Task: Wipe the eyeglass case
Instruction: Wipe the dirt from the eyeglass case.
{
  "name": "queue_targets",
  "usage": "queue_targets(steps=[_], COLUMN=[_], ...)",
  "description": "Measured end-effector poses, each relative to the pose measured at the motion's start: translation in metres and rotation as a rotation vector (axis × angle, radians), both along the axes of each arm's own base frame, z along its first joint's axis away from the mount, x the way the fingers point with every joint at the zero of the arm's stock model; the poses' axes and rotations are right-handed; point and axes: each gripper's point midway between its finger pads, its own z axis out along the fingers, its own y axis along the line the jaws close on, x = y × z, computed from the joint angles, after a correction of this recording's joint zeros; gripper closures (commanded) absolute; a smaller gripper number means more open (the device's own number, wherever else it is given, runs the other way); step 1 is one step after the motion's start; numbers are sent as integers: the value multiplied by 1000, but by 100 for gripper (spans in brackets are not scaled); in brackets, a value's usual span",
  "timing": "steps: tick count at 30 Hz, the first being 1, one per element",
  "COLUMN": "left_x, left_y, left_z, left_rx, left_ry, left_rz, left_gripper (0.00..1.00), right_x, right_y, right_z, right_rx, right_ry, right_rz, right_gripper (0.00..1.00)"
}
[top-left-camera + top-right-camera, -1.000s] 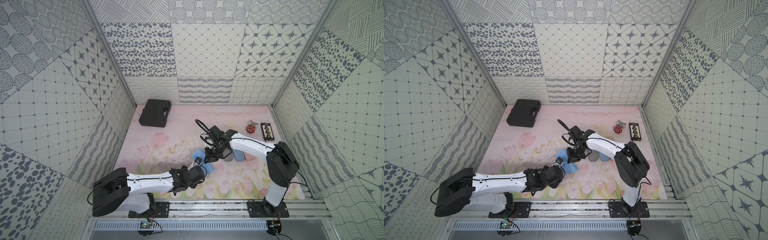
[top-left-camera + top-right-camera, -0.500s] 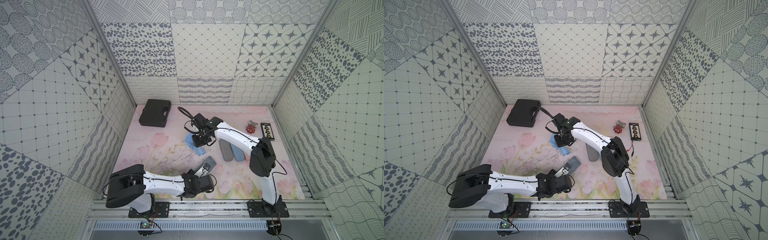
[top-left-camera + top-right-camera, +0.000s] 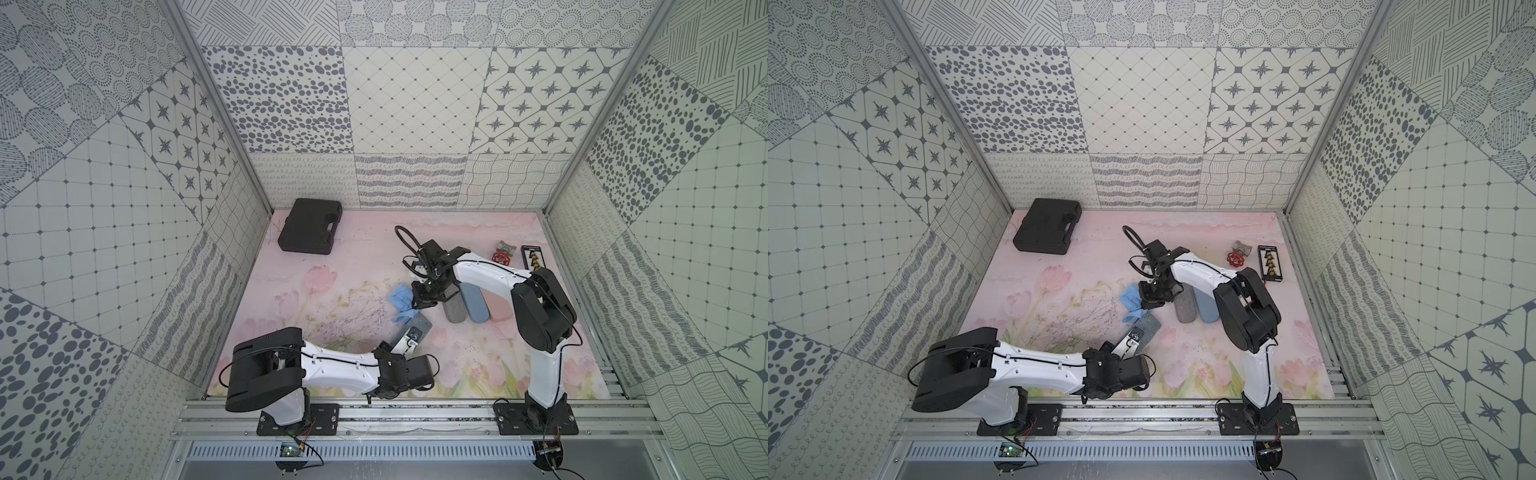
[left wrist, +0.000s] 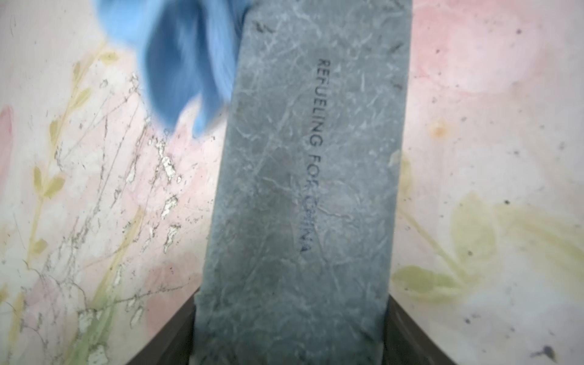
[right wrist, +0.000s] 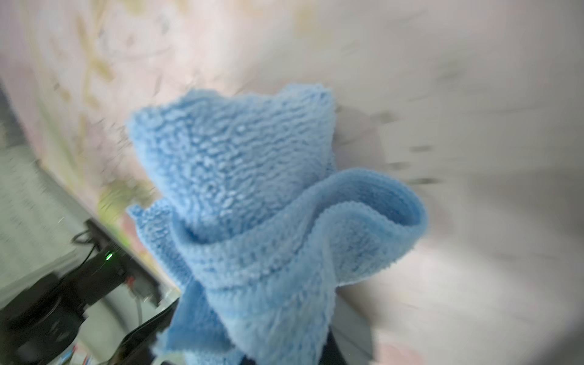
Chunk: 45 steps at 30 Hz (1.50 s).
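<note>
In both top views the left arm point(image 3: 340, 368) lay low along the worktop's point(image 3: 357, 257) near edge. Its left gripper point(image 3: 409, 340) grasped one end of the closed grey eyeglass case point(image 3: 420, 325), near the worktop's middle. The right arm point(image 3: 486, 274) bent down, its right gripper point(image 3: 419, 300) clenched on a blue cloth point(image 3: 400, 300) at the case's far end. A closed black toolbox point(image 3: 309, 226) sat in the far left corner.

The left wrist view showed the case between both fingers point(image 4: 164, 341).

The right wrist view, blurred, showed the bunched cloth.

Left gripper point(image 3: 410, 337) clamps end of grey eyeglass case point(image 3: 422, 323). Right gripper point(image 3: 416, 301) pinches blue cloth point(image 3: 400, 297); cloth tip touches case's far end. Three other cases point(image 3: 473, 305) side by side under right arm.
</note>
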Motion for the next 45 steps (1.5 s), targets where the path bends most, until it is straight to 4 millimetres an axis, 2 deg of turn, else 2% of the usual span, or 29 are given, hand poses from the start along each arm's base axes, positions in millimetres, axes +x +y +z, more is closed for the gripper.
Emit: queue_targets(steps=[2, 4, 7, 9, 11, 12, 14, 16, 18, 20, 23, 25, 27, 30, 32, 36, 39, 42, 45], left_x=[0, 0, -1, -1, -1, -1, -1, -2, -3, -3, -2, -2, -2, -1, 0, 5, 6, 6, 6], left_y=[0, 0, 3, 8, 12, 14, 17, 16, 13, 13, 13, 13, 12, 12, 13, 15, 16, 17, 16], left_z=[0, 0, 1, 2, 3, 2, 2, 1, 0, 0, -1, -1, -1, -1, -1, -2, -3, -4, -5], left_rx=[-11, -18, -14, -4, 5, 8, 11, -1, -18, -18, -19, -19, -20, -28, -45, -81, -108, -125, -136], left_ry=[2, 4, 4, 0, -2, -4, -5, 3, 10, 10, 10, 10, 13, 23, 38, 64, 94, 113, 122], left_rz=[15, 21, 22, 24, 25, 26, 31, 33, 35, 38, 43, 44, 44, 45, 54, 85, 97, 106, 114], left_gripper=[79, 79, 78, 78, 78, 78, 79, 79, 80, 83, 83, 83, 82, 82, 82, 85, 86, 87, 87], right_x=[12, 13, 1, -26, -59, -73, -92, -90, -72, -43, -4, 8, 18, 27, 23, -6, -15, -28, -40], right_y=[-16, -5, 50, 93, 117, 121, 111, 90, 73, 48, 11, -7, -9, 13, 30, 38, 30, 12, -5], right_z=[4, 17, 47, 60, 57, 52, 29, 11, 11, 11, 11, 12, 18, 27, 25, 5, -8, -21, -21], right_rx=[-74, -96, -15, 91, 165, 182, 164, 151, 142, 94, -48, -133, -182, -206, -210, -230, -240, -235, -214], right_ry=[-34, -71, -140, -137, -79, -40, 42, 106, 90, 25, -96, -131, -168, -234, -251, -191, -158, -96, -64], right_rz=[-25, 5, 116, 209, 281, 306, 316, 276, 234, 186, 141, 137, 171, 259, 328, 425, 437, 423, 398], right_gripper=[100, 100, 100, 100, 100, 100, 100, 100, 100, 100, 100, 100, 100, 100, 100, 100, 100, 100, 100])
